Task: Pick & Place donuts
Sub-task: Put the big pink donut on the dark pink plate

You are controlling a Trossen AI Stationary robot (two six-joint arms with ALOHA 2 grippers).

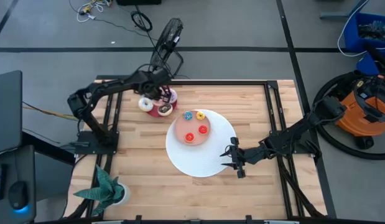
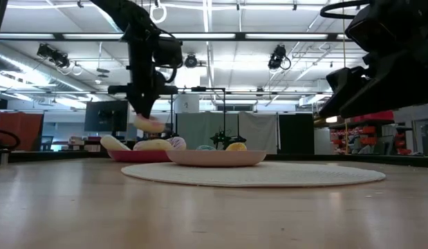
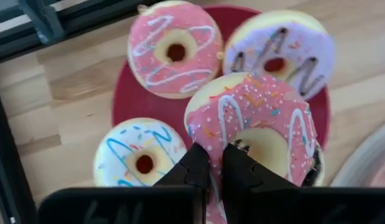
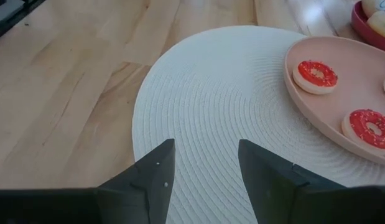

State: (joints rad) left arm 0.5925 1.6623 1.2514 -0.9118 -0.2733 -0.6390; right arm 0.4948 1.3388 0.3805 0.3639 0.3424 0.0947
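My left gripper (image 3: 216, 171) is over the crimson plate (image 3: 127, 99) at the table's far left and is shut on a pink sprinkled donut (image 3: 254, 115). On the plate lie a pink white-swirled donut (image 3: 173, 50) and a purple donut (image 3: 279, 53). A white donut (image 3: 139, 158) rests across the plate's rim, and a dark brown edge (image 3: 315, 175) shows under the held donut. The salmon plate (image 1: 180, 127) carries blue (image 1: 188, 116), yellow (image 1: 200, 115) and two red (image 1: 203, 130) tiny donuts. My right gripper (image 4: 204, 165) hangs open over the white disc (image 4: 217, 93). My left gripper pinches the pink sprinkled donut's rim (image 3: 208, 134) between its two fingers (image 3: 195, 168), coming from above. In the low view the donut (image 2: 148, 123) hangs just under the fingers, tilted and lifted clear of the crimson plate (image 2: 131, 156).
The salmon plate sits on the white disc (image 1: 204, 158) at mid table. A green plant (image 1: 105, 190) stands at the near left corner, and a fan (image 1: 166, 37) lies beyond the far edge. Bare wood (image 1: 148, 174) lies near and left of the disc.
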